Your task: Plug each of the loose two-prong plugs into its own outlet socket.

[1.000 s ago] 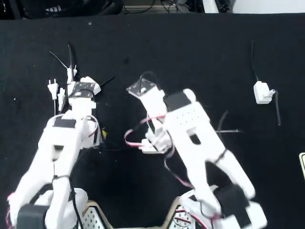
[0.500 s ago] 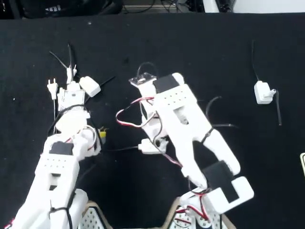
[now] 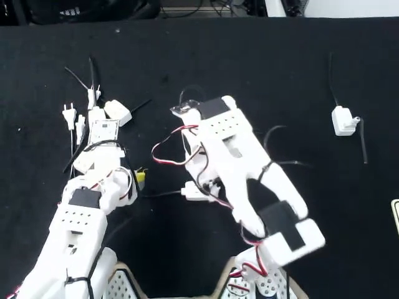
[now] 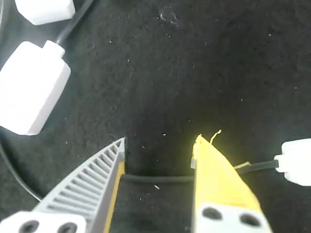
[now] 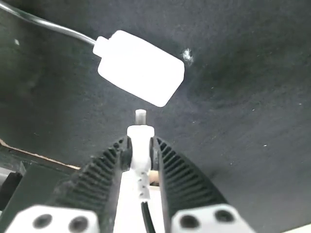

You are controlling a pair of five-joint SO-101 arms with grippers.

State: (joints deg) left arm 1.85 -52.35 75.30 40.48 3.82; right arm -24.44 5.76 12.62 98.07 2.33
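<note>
With your right gripper (image 5: 139,142) clamped on the plug (image 5: 140,160) and left gripper (image 4: 159,143) open, a crooked push could shove the socket (image 5: 141,68) away.

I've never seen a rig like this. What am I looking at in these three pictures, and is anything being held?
Two white robot arms, left and right, stand at a black table. One picture looks down from a fixed camera; the other two come from a camera on each arm's wrist. The right end effector grips a white plug, its prong near a white block on a cable. The left end effector is open, a black cable lying between its jaws. Other white plugs and blocks lie on the table.
</note>
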